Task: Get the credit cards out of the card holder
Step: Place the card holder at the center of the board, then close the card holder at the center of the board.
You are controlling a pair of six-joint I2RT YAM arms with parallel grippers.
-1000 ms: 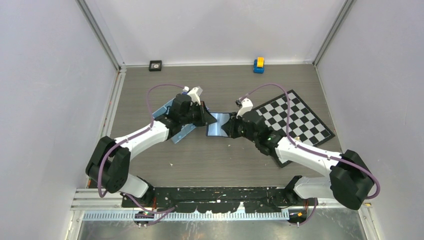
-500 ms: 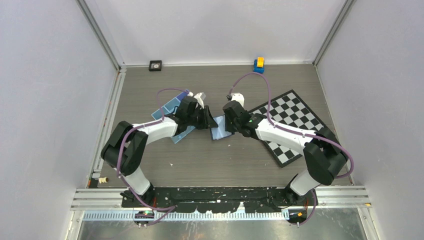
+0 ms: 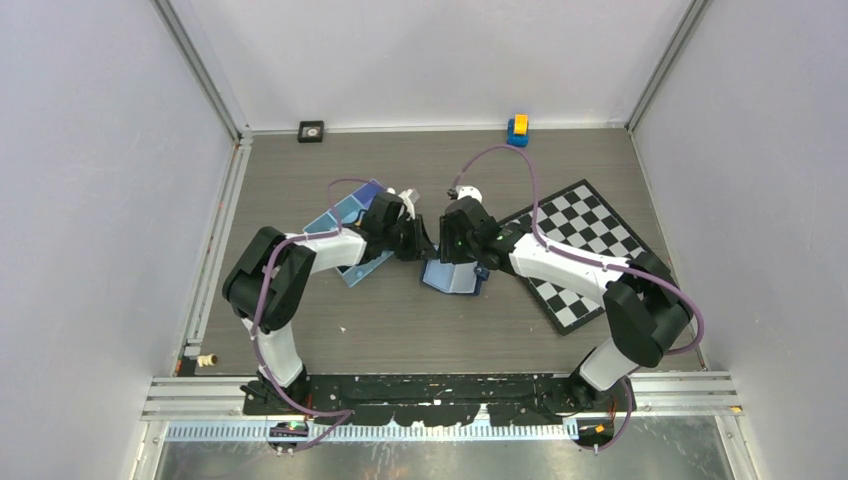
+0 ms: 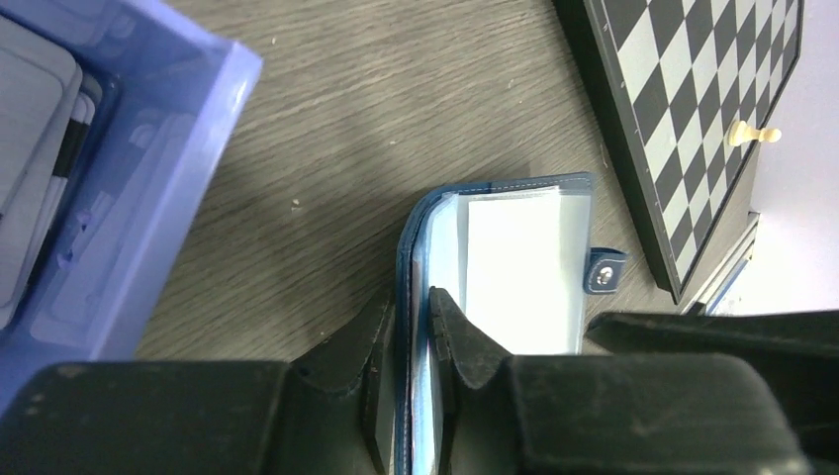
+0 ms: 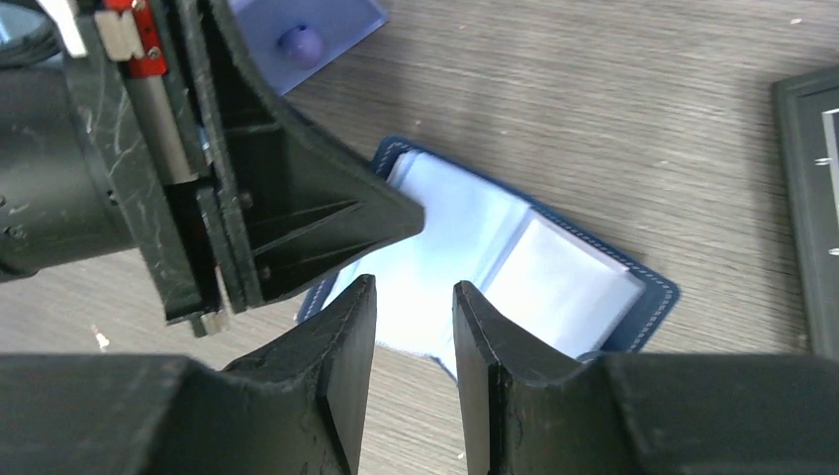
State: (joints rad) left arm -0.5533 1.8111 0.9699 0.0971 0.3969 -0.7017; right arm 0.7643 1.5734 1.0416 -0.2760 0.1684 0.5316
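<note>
The card holder (image 3: pixel 455 277) lies open on the table, pale sleeves up, between the tray (image 3: pixel 340 212) on the left arm's side and the chessboard (image 3: pixel 590 235) on the right arm's. The left gripper (image 4: pixel 413 309) pinches the holder's navy cover at its edge. The right gripper (image 5: pixel 416 289) hangs just over the sleeves, fingers parted, gripping nothing.

The holder (image 3: pixel 453 277) has been shifted nearer and rightward. The right tool (image 5: pixel 416 293) has been opened wider over it.
</note>
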